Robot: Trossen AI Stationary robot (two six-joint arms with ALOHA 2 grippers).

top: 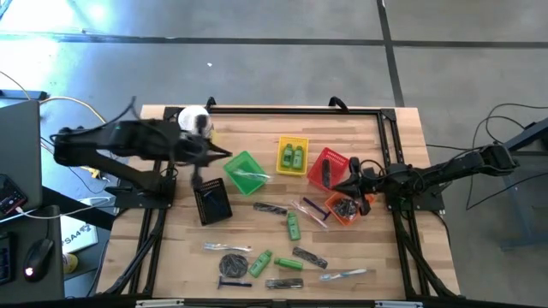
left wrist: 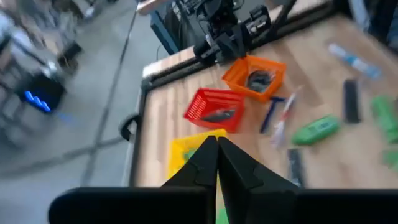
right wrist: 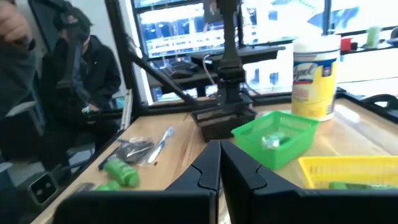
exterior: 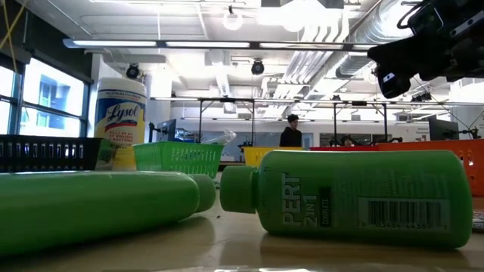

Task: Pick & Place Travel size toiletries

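Over the green basket (top: pixel 246 171) I see the left hand (top: pixel 224 155) pinched together, empty — likely post-drop; right hand (top: pixel 342 185) closed too, parked by the orange basket (top: pixel 347 208).

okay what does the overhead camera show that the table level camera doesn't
Only the overhead view shows the yellow basket's two green bottles, the red basket, the razor and the shut left gripper by the green basket. Only the table-level view shows a person in the room behind. Both show the wipes jar, the green basket and loose green bottles.
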